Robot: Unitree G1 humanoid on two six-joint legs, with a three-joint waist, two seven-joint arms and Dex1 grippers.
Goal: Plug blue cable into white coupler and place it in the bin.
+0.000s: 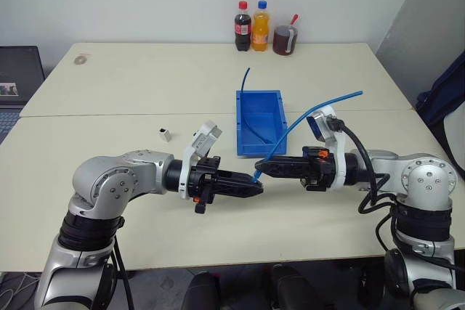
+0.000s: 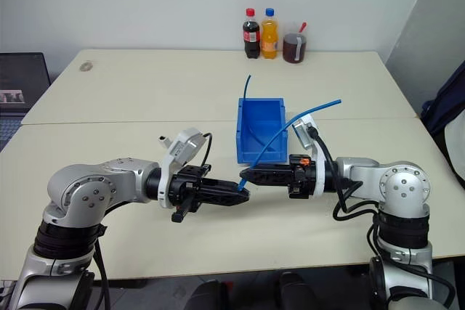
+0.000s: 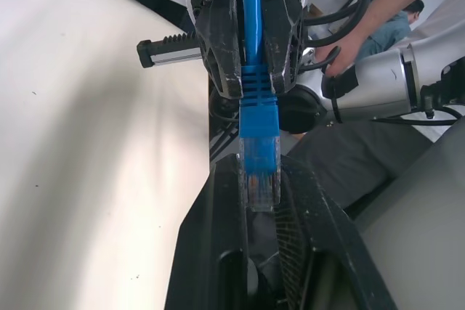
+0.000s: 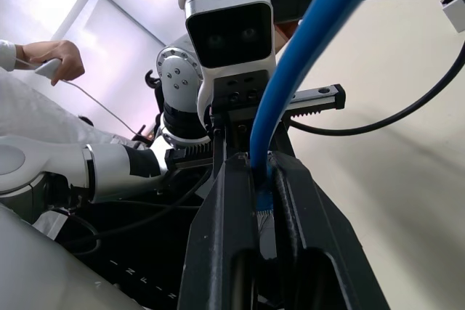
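Observation:
The blue cable arcs up to the right from between my two grippers, which meet tip to tip above the near half of the table. My right gripper is shut on the blue boot just behind the plug. The clear plug end lies between the fingers of my left gripper, which are closed around it. The white coupler stands alone on the table, behind my left wrist. The bin sits behind the grippers, at the table's middle.
A darker thin blue cable sticks up out of the bin. Two bottles and a jug stand at the far edge. A laptop is at the left. A person's hand shows behind my arms.

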